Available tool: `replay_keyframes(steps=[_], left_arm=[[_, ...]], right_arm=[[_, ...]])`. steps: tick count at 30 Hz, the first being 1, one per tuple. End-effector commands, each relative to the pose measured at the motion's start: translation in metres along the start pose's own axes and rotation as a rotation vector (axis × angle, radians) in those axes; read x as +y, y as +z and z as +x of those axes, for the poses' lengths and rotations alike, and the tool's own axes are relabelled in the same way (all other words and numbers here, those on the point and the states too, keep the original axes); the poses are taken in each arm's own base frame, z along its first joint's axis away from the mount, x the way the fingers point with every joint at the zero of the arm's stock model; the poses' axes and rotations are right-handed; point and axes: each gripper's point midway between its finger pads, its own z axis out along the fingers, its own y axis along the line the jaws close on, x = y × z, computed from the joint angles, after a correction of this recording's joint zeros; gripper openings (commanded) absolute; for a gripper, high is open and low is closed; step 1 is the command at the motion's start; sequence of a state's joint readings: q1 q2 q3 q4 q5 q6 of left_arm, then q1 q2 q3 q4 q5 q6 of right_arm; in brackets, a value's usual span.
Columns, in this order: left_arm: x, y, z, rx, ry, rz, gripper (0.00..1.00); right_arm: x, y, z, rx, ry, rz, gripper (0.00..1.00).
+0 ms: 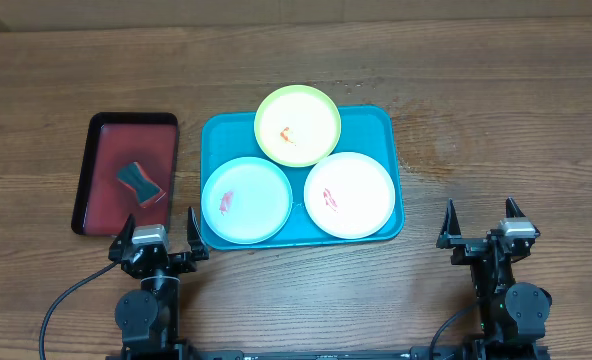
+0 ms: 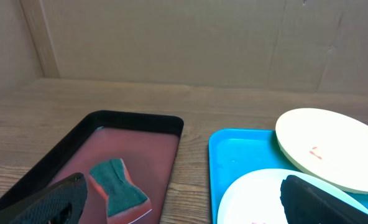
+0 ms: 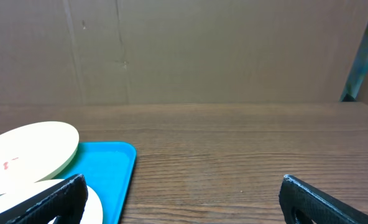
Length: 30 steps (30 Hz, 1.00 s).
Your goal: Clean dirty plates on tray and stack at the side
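Three plates logged overhead, all on the large turquoise-blue rectangular plastic tray (image 1: 379,120): the yellow-green round plastic plate (image 1: 297,124) at the far edge, the light blue round plastic plate (image 1: 246,200) near left, the white round plastic plate (image 1: 348,194) near right. Each carries a red smear. Stack at the side: none yet.

Just left of that tray you have the small dark red tray with black rim (image 1: 96,215), holding one teal-topped sponge (image 1: 140,181). Your left gripper (image 1: 160,222) and right gripper (image 1: 481,210) sit at the near edge of the wooden table (image 1: 496,110), fingers wide apart, holding and touching nothing.

Step in hand, by my judgement: the opening one, before any wiping. The next move likely calls for your right gripper to turn and shift, while the left stays still.

Left wrist view: dark fingers (image 2: 47,200) at the bottom corners, spread wide, empty. The sponge lies ahead between them, inside the red tray. The light blue and yellow-green plates show at right.

Right wrist view: fingers (image 3: 333,199) equally wide, empty, wood grain ahead. The tray corner, the yellow-green plate and a sliver of white plate lie to the left. You would need to swing left to steady a plate.
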<state>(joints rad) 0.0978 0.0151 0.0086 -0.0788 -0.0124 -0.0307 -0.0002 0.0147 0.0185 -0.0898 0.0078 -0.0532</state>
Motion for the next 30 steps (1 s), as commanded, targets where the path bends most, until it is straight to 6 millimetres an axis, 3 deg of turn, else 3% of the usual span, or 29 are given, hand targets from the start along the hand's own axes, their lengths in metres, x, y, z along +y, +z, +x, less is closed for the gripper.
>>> replay_keyframes(steps=[1,6,10,11,14,19,24,30], left_arm=[[0.001,0.000,-0.001,-0.008,-0.021,-0.005,1.00],[0.001,0.000,-0.001,-0.008,-0.021,-0.005,1.00],[0.001,0.000,-0.001,-0.008,-0.021,-0.005,1.00],[0.001,0.000,-0.001,-0.008,-0.021,-0.005,1.00],[0.001,0.000,-0.001,-0.009,-0.021,-0.005,1.00],[0.001,0.000,-0.001,-0.010,-0.021,-0.005,1.00],[0.001,0.000,-0.001,-0.010,-0.022,-0.004,1.00],[-0.003,0.000,-0.003,-0.015,-0.024,0.016,1.00]], right_arm=[[-0.003,0.000,-0.002,-0.020,0.000,0.016,1.00],[0.002,-0.001,-0.019,-0.089,-0.002,-0.014,1.00],[0.019,-0.007,-0.050,-0.217,-0.016,-0.110,1.00],[0.031,-0.014,-0.070,-0.303,-0.032,-0.179,1.00],[0.048,-0.030,-0.099,-0.435,-0.068,-0.277,1.00],[0.056,-0.048,-0.127,-0.571,-0.103,-0.319,1.00],[0.056,-0.046,-0.124,-0.557,-0.100,-0.319,1.00],[0.066,-0.029,-0.082,-0.366,-0.080,-0.390,1.00]])
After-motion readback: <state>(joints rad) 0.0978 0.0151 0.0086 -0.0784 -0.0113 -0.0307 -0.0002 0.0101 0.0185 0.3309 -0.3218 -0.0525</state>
